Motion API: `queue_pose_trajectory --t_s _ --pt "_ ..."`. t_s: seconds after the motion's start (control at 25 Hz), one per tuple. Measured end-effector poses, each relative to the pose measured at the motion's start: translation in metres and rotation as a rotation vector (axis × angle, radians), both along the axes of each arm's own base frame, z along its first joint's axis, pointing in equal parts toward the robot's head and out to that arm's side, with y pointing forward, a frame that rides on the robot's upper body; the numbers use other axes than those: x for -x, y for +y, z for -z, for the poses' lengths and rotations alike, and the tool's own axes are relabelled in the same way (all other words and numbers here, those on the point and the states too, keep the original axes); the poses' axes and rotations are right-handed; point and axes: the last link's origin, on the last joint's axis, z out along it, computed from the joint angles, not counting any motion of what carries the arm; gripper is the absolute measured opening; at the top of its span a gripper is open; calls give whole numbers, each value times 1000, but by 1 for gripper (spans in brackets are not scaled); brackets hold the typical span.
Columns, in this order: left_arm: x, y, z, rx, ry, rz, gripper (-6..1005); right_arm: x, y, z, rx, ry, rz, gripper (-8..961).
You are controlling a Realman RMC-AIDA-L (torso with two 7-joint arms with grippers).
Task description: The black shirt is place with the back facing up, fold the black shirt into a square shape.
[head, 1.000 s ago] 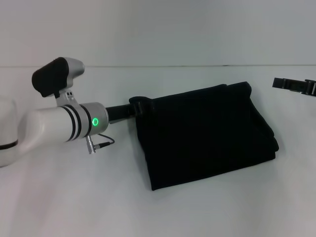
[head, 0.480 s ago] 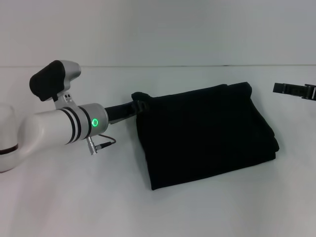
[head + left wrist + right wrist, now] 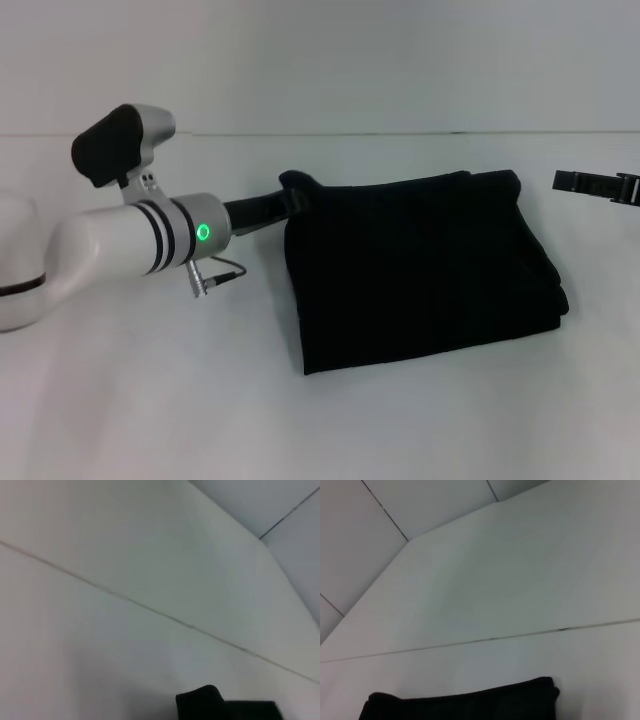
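The black shirt (image 3: pixel 425 270) lies mid-worktop (image 3: pixel 150 400), already a near-square bundle. My left pincer (image 3: pixel 297 195) is at its far-left corner; grip state: holding it. Right pincer (image 3: pixel 590 184) parked at the right edge. Final tidy step; next, release and retract cleanly.

The black shirt (image 3: pixel 420 270) lies folded into a rough, slightly skewed rectangle on the white counter (image 3: pixel 300 420), plain black side up, with stacked layers showing along its right edge. Its upper left corner is bunched and lifted slightly. No lettering shows.
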Motion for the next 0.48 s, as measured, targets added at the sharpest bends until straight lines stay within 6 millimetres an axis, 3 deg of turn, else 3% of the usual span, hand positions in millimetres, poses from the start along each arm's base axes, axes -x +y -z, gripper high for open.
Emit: queue_pose_trajectory --t_s 0.2,0.48 --pt "-14 8 -9 2 -31 49 42 0 -2 0 12 2 -5 824" --pt "-13 11 -14 -5 -24 56 44 -5 -13 0 97 5 18 823"
